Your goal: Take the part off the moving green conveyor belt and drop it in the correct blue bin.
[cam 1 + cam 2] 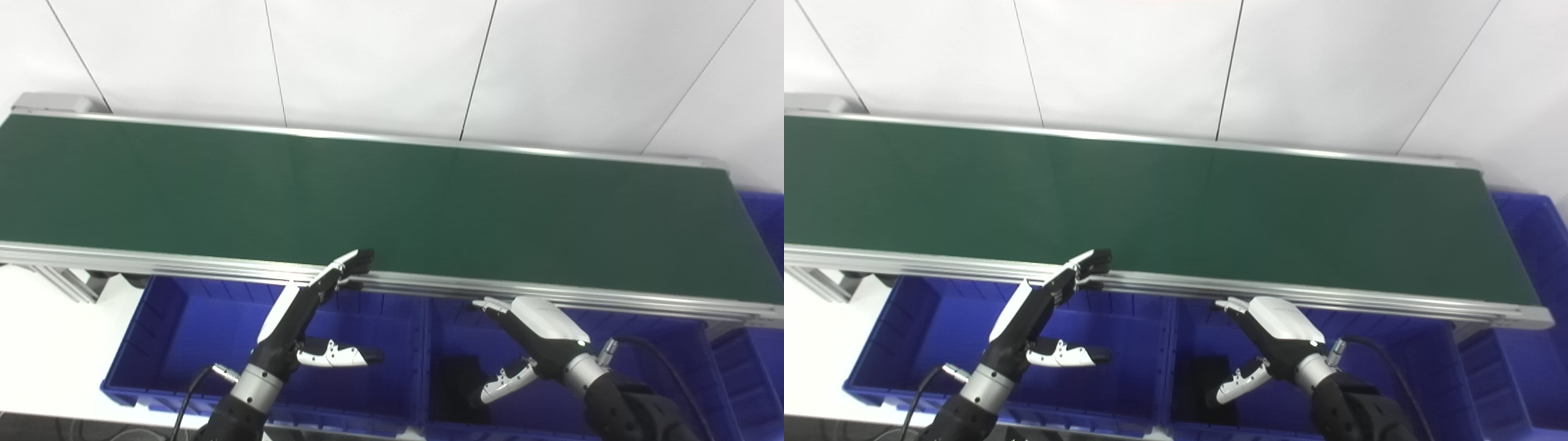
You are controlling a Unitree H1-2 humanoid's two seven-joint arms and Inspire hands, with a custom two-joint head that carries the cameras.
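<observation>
The green conveyor belt (392, 208) runs across the view with no part showing on it. My left hand (306, 315) is open above the left blue bin (153, 324), its fingers stretched up to the belt's near rail and its thumb out to the right. My right hand (530, 334) is open over the middle blue bin (447, 343), fingers pointing toward the rail. A dark flat thing (456, 389) lies on that bin's floor under the right hand. Neither hand holds anything.
The belt's aluminium near rail (551, 294) runs just past both hands. Another blue bin (765, 220) stands off the belt's right end, and one more (744, 367) at lower right. White table surface (43, 343) shows at left; a white panelled wall stands behind.
</observation>
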